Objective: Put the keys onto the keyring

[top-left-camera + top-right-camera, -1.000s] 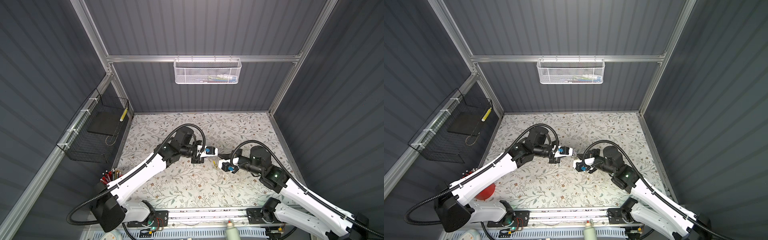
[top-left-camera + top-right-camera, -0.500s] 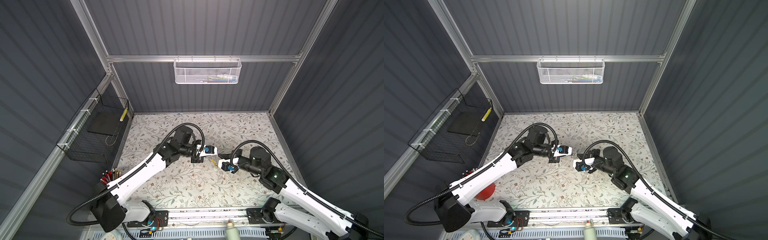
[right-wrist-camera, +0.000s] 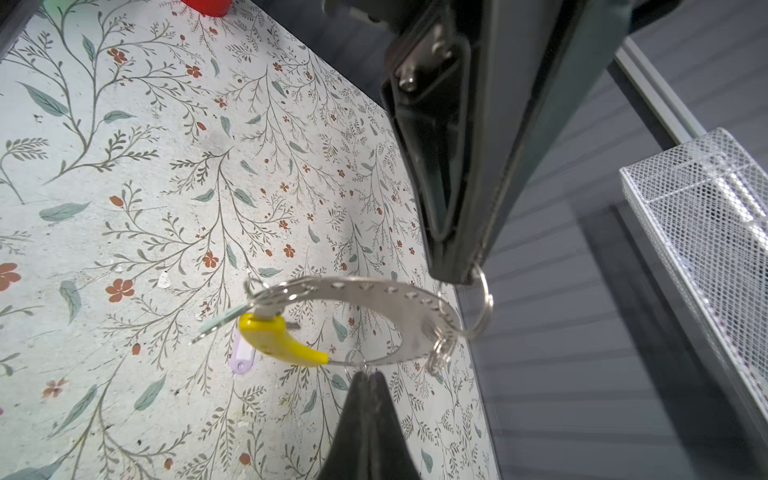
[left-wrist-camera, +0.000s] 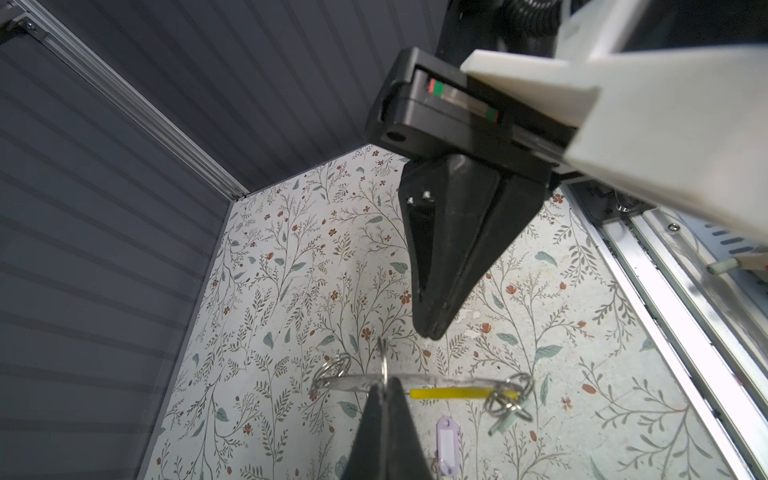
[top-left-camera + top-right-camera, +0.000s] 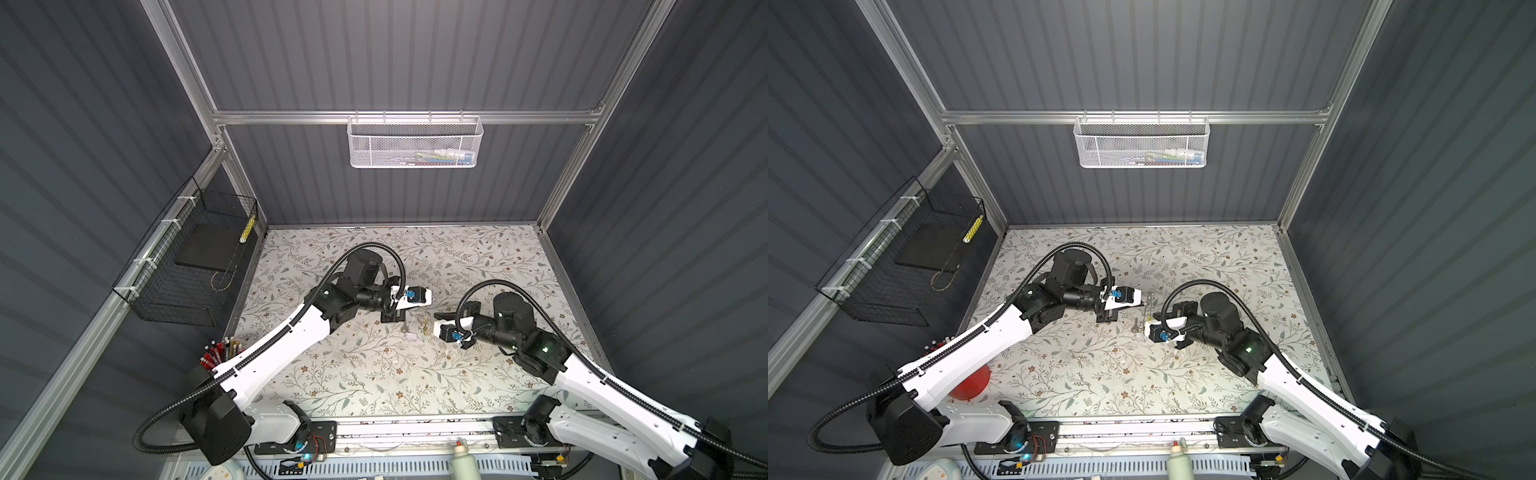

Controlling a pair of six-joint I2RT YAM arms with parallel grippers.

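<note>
Keyring (image 3: 386,299) is held clear of the bench (image 5: 374,374) near its middle. It is seen edge-on in both top views, long axis running front edge to back edge. It is pinched by the left pincer (image 4: 382,388) at one small split ring (image 4: 383,363) and the right pincer (image 3: 368,377) is shut on nothing. A pale-headed key (image 3: 216,326) is hung beside the yellow segment (image 3: 278,343).

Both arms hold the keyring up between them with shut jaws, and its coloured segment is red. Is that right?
No. The segment is yellow, not red; the right wrist view shows it. Nor does all the rest stand: only the left gripper holds the keyring up, though both have shut jaws.
</note>
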